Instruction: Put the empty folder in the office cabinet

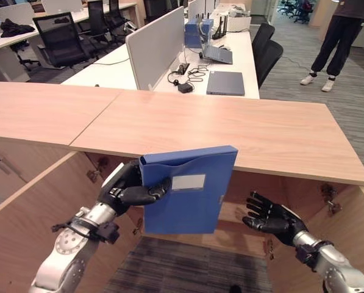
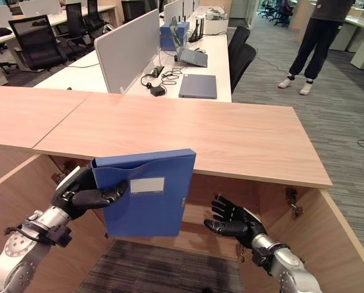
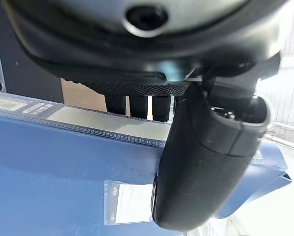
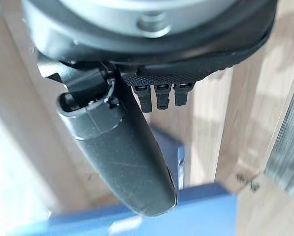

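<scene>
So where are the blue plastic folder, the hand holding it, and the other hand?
Blue plastic folder (image 1: 194, 201): left eye view, front face.
Left hand (image 1: 125, 190): left eye view, palm.
Right hand (image 1: 274, 218): left eye view, palm.

Folder (image 1: 191, 189) before the cabinet (image 1: 273, 131), between both robot hands.

The robot's right hand (image 4: 122, 147) reaches out with its thumb extended and its fingers (image 4: 159, 96) straight in a short row beside it, holding nothing. Past the thumb's tip lies the blue folder (image 4: 206, 211), a pale label on its face. Light wooden cabinet panels (image 4: 211, 132) rise behind, beside a strip of grey carpet (image 4: 284, 152).
</scene>
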Available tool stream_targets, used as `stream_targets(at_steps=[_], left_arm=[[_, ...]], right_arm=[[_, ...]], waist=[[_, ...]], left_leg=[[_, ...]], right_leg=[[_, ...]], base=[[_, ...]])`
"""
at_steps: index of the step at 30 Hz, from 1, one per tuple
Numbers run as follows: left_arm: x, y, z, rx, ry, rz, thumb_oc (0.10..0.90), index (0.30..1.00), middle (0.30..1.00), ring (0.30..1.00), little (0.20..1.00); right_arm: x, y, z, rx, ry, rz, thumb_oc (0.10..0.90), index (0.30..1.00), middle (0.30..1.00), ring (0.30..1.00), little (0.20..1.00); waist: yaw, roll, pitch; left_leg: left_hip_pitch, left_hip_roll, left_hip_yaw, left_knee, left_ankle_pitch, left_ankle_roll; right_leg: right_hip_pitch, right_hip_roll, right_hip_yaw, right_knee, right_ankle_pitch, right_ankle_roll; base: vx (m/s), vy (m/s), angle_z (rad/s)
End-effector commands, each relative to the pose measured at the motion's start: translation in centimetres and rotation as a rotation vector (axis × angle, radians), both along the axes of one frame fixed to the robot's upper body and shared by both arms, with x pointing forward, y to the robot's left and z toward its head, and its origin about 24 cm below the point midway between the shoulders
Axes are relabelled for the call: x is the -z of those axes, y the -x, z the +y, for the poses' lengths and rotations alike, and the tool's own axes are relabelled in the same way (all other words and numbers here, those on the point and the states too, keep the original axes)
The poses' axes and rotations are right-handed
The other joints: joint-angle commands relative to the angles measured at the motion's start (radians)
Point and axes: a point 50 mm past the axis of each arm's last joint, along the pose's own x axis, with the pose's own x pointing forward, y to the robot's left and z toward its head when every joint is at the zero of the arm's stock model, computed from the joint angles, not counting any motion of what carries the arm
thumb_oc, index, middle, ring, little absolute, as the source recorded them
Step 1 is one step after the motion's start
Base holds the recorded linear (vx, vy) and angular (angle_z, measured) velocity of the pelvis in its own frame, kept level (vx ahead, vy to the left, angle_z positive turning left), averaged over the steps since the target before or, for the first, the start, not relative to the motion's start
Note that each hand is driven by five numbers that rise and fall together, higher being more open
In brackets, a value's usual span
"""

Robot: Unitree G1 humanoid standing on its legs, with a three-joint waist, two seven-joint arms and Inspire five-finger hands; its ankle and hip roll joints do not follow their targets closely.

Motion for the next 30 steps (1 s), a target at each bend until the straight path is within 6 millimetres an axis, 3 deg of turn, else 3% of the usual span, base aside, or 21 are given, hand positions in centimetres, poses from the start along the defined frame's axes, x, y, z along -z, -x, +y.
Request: stream_targets(at_steps=[1, 10, 17, 30], left_arm=[[-7.1, -2.2, 0.2, 0.008, 0.017, -0.385, 0.4, 0.3, 0.3, 0.3, 0.3], [-6.9, -2.1, -1.1, 0.057, 0.06, -0.387, 0.4, 0.3, 0.3, 0.3, 0.3], [-6.6, -2.4, -3.9, 0.15, 0.125, -0.392, 0.4, 0.3, 0.3, 0.3, 0.3], [-6.4, -2.6, -7.0, 0.254, 0.202, -0.391, 0.4, 0.3, 0.3, 0.3, 0.3]], right_arm=[[-7.2, -4.1, 1.4, -0.131, -0.047, -0.324, 0.8, 0.9, 0.9, 0.9, 0.9], [-9.4, -5.0, 4.8, -0.229, -0.129, -0.439, 0.8, 0.9, 0.9, 0.9, 0.9], [-10.9, -5.8, 9.3, -0.345, -0.227, -0.529, 0.8, 0.9, 0.9, 0.9, 0.9], [-11.5, -5.7, 13.9, -0.453, -0.338, -0.571, 0.8, 0.9, 0.9, 0.9, 0.9]], waist=[[-0.011, -0.006, 0.006], [-0.01, -0.003, 0.002], [-0.006, -0.003, 0.0], [-0.002, -0.007, -0.001]], left_leg=[[0.031, 0.025, -0.004, -0.002, -0.036, -0.036], [0.036, 0.025, -0.007, -0.002, -0.042, -0.031], [0.038, 0.025, -0.008, -0.002, -0.043, -0.027], [0.038, 0.025, -0.012, -0.002, -0.047, -0.023]], right_leg=[[0.121, -0.06, -0.012, 0.042, -0.177, 0.094], [0.121, -0.06, -0.006, 0.045, -0.183, 0.089], [0.122, -0.06, -0.003, 0.048, -0.188, 0.086], [0.127, -0.059, 0.001, 0.048, -0.192, 0.079]], base=[[0.02, -0.009, 0.05], [0.0, -0.001, 0.0], [0.0, 0.0, 0.0], [0.0, 0.0, 0.0]])
